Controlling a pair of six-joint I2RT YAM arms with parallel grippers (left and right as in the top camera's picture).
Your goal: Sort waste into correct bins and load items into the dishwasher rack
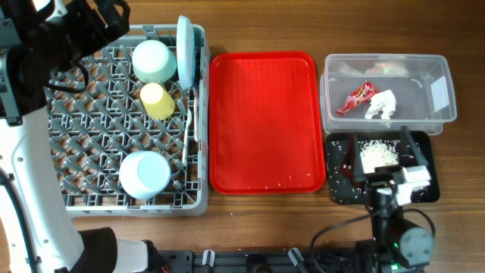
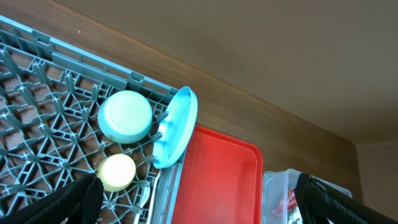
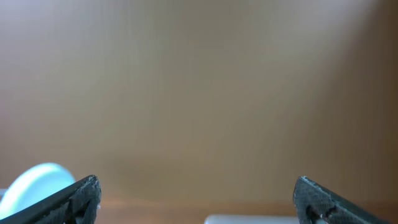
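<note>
The full layout is seen only in the overhead view. The grey dishwasher rack point(image 1: 91, 129) occupies the left of the table. In it are held an inverted pale green bowl point(image 1: 154, 61), a yellow cup point(image 1: 158, 100), a light blue plate point(image 1: 185, 53) standing on edge at the right wall, white cutlery point(image 1: 189, 129) and a second pale inverted vessel point(image 1: 144, 174) near the front. The red serving tray point(image 1: 263, 121) lies just beside the rack. At the right, the red wrapper point(image 1: 356, 98) and white tissue point(image 1: 381, 105) lie in the clear tub point(image 1: 424, 110). The rice scraps point(image 1: 377, 154) lie in the black tray point(image 1: 341, 189) in front of it.

In the left wrist view only one rack corner, the bowl, cup, plate and parts of the red tray and clear tub are shown. The left gripper point(image 2: 198, 186) is spread wide and empty. In the right wrist view the right gripper point(image 3: 196, 190) is also spread wide, with nothing between its fingers. A blurred pale blue round shape point(image 3: 31, 183) appears at lower left.

The surface is a brown wood-grain table point(image 1: 265, 23). A plain tan wall point(image 3: 199, 74) is shown beyond it.
</note>
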